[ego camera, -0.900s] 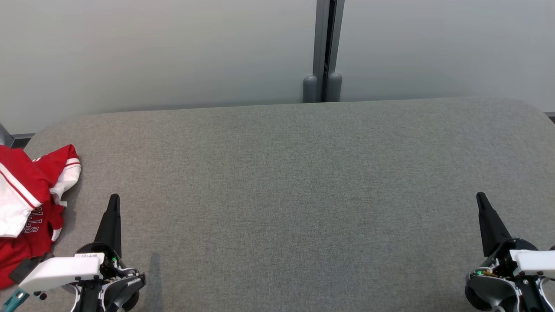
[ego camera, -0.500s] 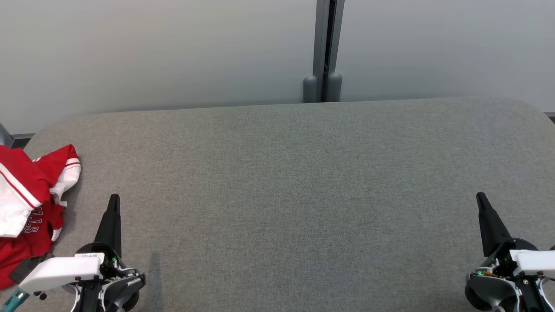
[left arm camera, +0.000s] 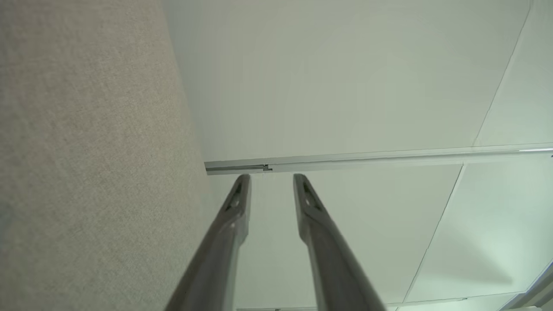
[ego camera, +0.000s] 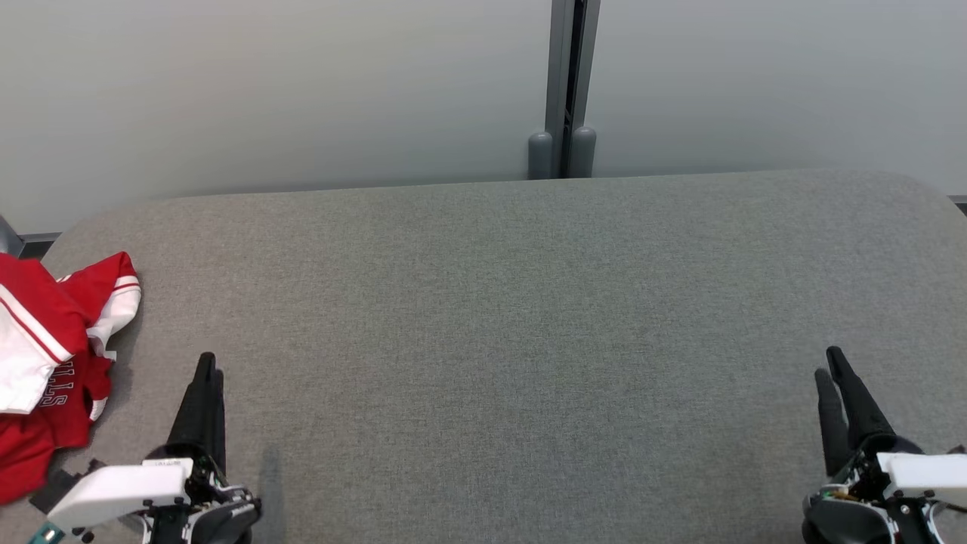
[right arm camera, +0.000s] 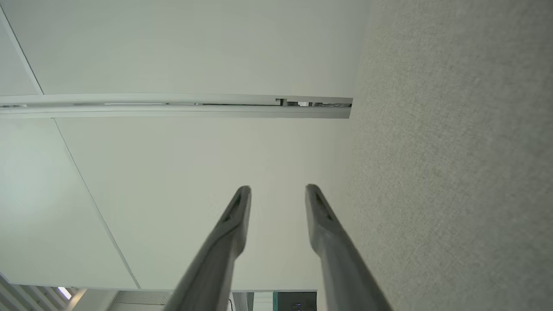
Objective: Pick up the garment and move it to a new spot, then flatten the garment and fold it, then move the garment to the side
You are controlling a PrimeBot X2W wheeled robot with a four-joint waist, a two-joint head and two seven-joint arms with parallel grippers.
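A red and white garment (ego camera: 45, 355) lies crumpled at the left edge of the grey felt table (ego camera: 498, 317), partly cut off by the head view's border. My left gripper (ego camera: 205, 369) hovers low at the front left, just right of the garment and apart from it. In the left wrist view its fingers (left arm camera: 268, 181) stand a little apart with nothing between them. My right gripper (ego camera: 831, 364) is at the front right, far from the garment. Its two fingers (right arm camera: 276, 192) also stand apart and hold nothing.
A pale partition wall (ego camera: 302, 91) with a grey vertical post (ego camera: 563, 91) runs along the table's far edge. The table's corners are rounded. Broad bare felt lies between the two grippers.
Both grippers have opened partway, so that two fingers of each now show in the head view. The garment has not moved.
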